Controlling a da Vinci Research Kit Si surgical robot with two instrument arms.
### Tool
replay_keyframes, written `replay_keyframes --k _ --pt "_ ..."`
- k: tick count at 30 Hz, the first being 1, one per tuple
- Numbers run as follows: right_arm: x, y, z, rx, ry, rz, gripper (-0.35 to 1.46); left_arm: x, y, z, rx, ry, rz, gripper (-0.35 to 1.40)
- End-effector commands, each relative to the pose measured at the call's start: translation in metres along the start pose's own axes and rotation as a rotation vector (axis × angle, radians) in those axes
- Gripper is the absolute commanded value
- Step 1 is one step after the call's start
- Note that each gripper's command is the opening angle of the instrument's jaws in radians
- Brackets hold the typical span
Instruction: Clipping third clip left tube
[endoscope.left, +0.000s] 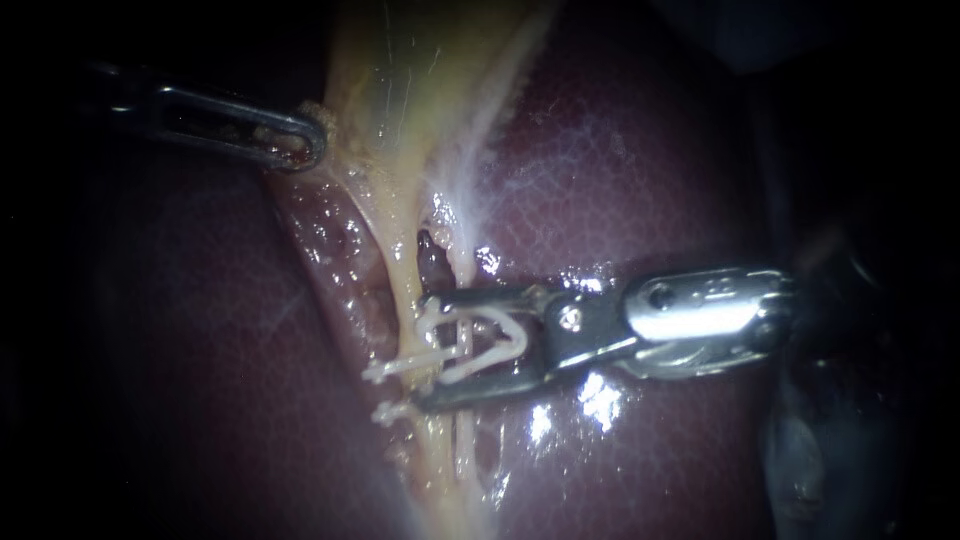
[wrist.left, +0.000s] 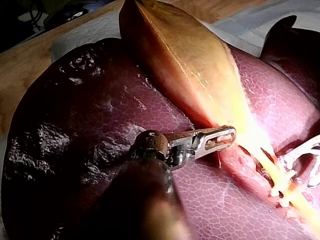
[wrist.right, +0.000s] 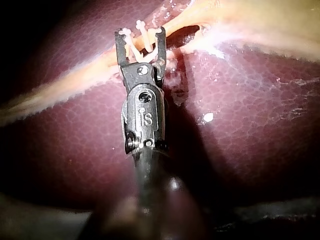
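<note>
Right instrument (endoscope.left: 420, 350): jaws wide, holding an open clip (endoscope.left: 490, 340) between them. Left tube (endoscope.left: 405, 270) crosses between the jaw tips. Seated clips (endoscope.left: 395, 368) on the same tube sit just beside the lower jaw. Left instrument (endoscope.left: 300, 140): jaws together, clamped on the gallbladder (endoscope.left: 390, 90) edge, well apart. Liver (endoscope.left: 620, 180) underneath.

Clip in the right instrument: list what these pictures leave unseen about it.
Endoscope view: the right instrument's end effector and the clip cover the tube, so full encirclement is unclear.
Left wrist view: the picture edge cuts that instrument off.
Right wrist view: the clip and jaws hide the tube behind them.
</note>
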Motion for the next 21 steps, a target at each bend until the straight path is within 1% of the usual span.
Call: replay_keyframes --k 1,6,10,13,17,21 --pt "-0.0003 0.0003 -0.0001 0.0 0.002 0.006 0.47 0.0 0.0 0.0 0.0 0.0 0.0 -0.35" --pt "-0.0019 0.0016 0.0003 -0.004 0.004 0.041 0.47 0.0001 0.0001 0.0001 0.0 0.0 0.001 -0.35" --pt "-0.0034 0.0026 0.0011 0.007 0.01 0.08 0.47 0.0002 0.0002 0.0001 0.0 0.0 0.001 -0.35" --pt "-0.0047 0.0039 0.0016 0.014 0.01 0.109 0.47 0.0002 0.0002 0.0001 0.0 0.0 0.002 -0.35" --pt "-0.0065 0.0059 0.0019 0.023 0.016 0.152 0.47 0.0003 0.0002 0.0001 -0.001 0.0 0.002 -0.35" --pt "-0.0072 0.0071 0.0025 0.049 0.028 0.201 0.47 0.0003 0.0002 0.0001 -0.001 0.0 0.002 -0.35"
